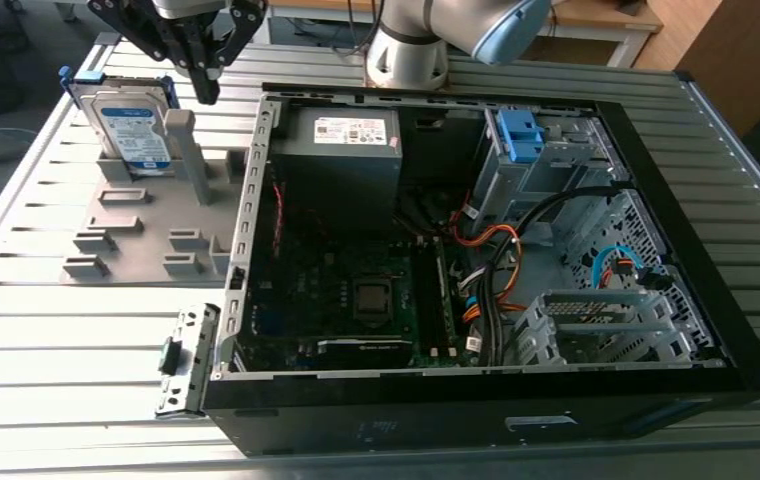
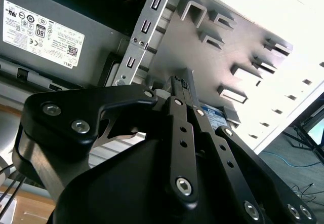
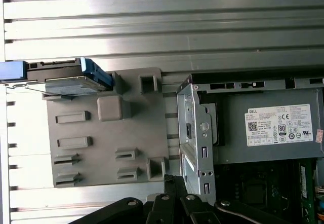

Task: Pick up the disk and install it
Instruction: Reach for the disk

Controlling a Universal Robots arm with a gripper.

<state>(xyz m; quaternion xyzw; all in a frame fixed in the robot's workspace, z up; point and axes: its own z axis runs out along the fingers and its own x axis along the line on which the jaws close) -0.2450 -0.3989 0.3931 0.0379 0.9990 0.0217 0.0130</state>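
The disk [image 1: 133, 125] stands on edge in a slot at the far end of a grey fixture plate [image 1: 127, 225], on the exterior view's left. It is silver with a white-and-blue label and a blue caddy frame. My gripper [image 1: 205, 90] hangs just above and beside it, toward the computer case, shut with nothing in it. In the first wrist view the disk [image 3: 66, 84] lies away from the gripper [image 3: 174, 179]. In the second wrist view a corner of the disk [image 2: 212, 111] shows behind the gripper [image 2: 182, 79].
An open black computer case [image 1: 240, 250] lies on the slatted metal table [image 1: 60, 330], right of the fixture. Inside are a grey power supply [image 1: 340, 150], a blue bracket [image 1: 519, 135] in the drive bay, a motherboard and loose cables. The arm's base [image 1: 407, 50] stands behind.
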